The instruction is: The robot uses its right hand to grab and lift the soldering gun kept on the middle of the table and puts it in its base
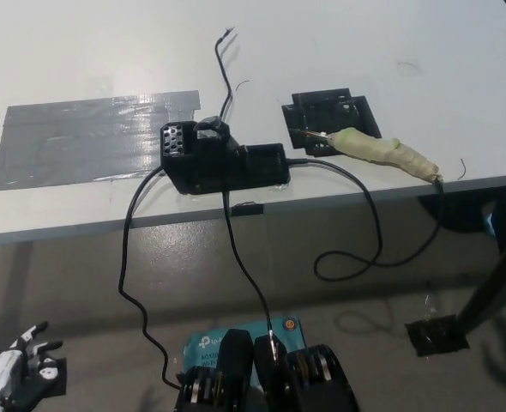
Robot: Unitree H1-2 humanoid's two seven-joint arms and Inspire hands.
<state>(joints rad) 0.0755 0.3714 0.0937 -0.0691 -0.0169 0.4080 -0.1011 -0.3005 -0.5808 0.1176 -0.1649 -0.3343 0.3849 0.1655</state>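
Left hand (21,369): white, low at the bottom left corner, below the desk edge, holding nothing, fingers spread apart. Right hand: its state cannot be told; only a dark bar shows at the right edge, and I cannot tell what it is.

Up and to the right of the left hand, the white desk (390,51). A patch of grey tape (90,137) is stuck flat on the desk, directly above the hand. Just right of the tape, at the desk's front edge, sits the black base (223,161), with cables (137,283) hanging from it toward the floor.

Farther right, the soldering gun (382,152) lies on the desk, handle wrapped in pale tape, tip resting on a black square pad (330,116). Its cord (364,249) loops off the desk edge. Gun and base are apart.
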